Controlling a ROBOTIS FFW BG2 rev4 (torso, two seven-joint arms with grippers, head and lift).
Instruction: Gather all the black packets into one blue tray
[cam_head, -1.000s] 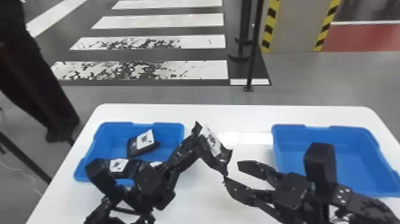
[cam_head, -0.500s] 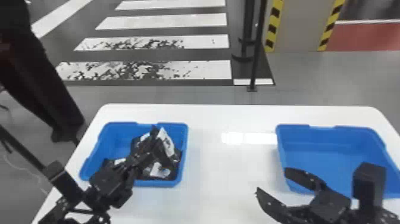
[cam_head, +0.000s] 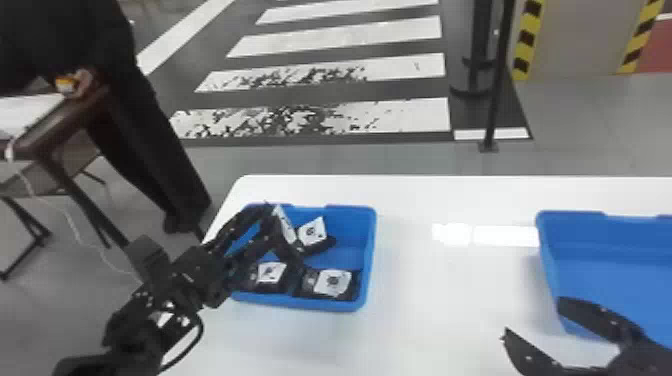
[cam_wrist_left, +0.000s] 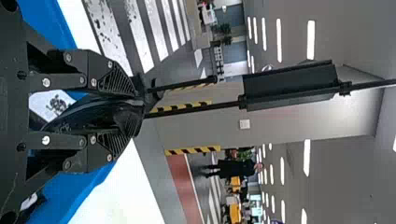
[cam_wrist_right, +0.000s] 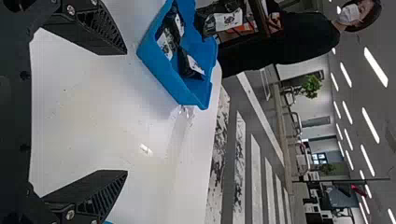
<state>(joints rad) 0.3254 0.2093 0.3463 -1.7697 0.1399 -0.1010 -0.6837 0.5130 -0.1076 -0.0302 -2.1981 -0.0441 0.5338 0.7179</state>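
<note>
1. Left tool (cam_head: 271, 221) is letting go of a black packet (cam_head: 291, 250) with a white label, and I have it up over the left blue tray (cam_head: 371, 250). From the left wrist view I see both fingers slightly apart at the packet's edge.
2. Right tool (cam_head: 532, 318) is spread wide with nothing in its grip; I have it by the near left corner of the right blue tray (cam_head: 547, 260). My right wrist view shows its fingers well apart above the white counter (cam_head: 425, 300).
3. Three more labelled black packets are in the left tray. I can see the near left packet (cam_head: 271, 275) and the near right packet (cam_head: 331, 283) side by side along the near wall, and the far packet (cam_head: 314, 237) sitting tilted behind them.
4. Both trays are on the counter, well apart. Past its far edge I see white floor stripes (cam_head: 340, 40) and a thin black post (cam_head: 495, 90).
</note>
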